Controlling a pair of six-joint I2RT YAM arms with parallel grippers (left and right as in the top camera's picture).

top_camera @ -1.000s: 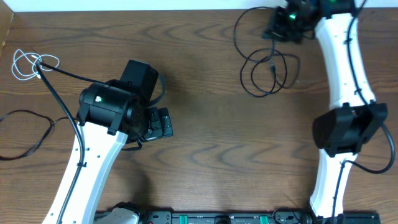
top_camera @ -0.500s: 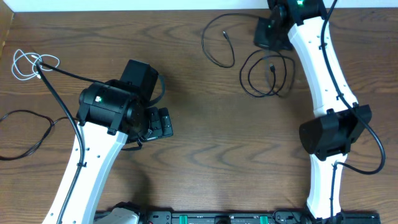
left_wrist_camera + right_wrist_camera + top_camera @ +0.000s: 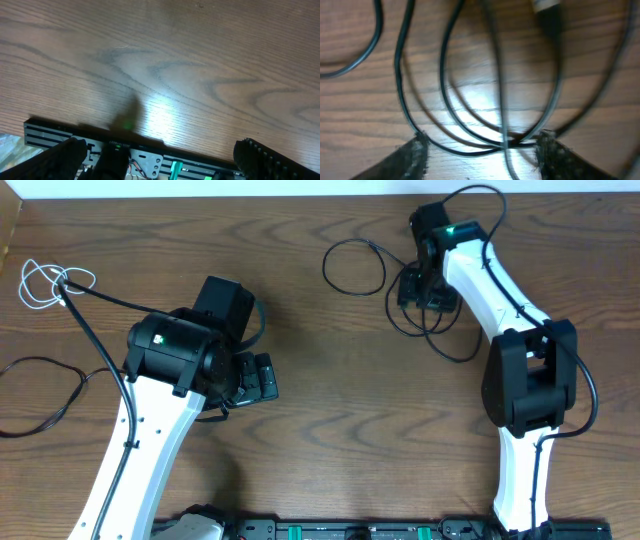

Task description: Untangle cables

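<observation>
Loosely looped, the black cable [image 3: 558, 70] sprawls left-to-right under the unclenched right gripper [image 3: 481, 145]; left gripper [image 3: 162, 150] unclenched too.

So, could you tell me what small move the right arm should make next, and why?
Probably lower the right gripper and close on one strand of the black cable. In the wrist view its jaws stand open with several loops crossing between them, so a grip seems needed before anything can be pulled apart.

A brown wooden table [image 3: 340, 420] with wavy grain fills the view; a black rail [image 3: 330, 531] with small green parts runs along its near edge; a white strip [image 3: 200, 188] borders its far edge.
</observation>
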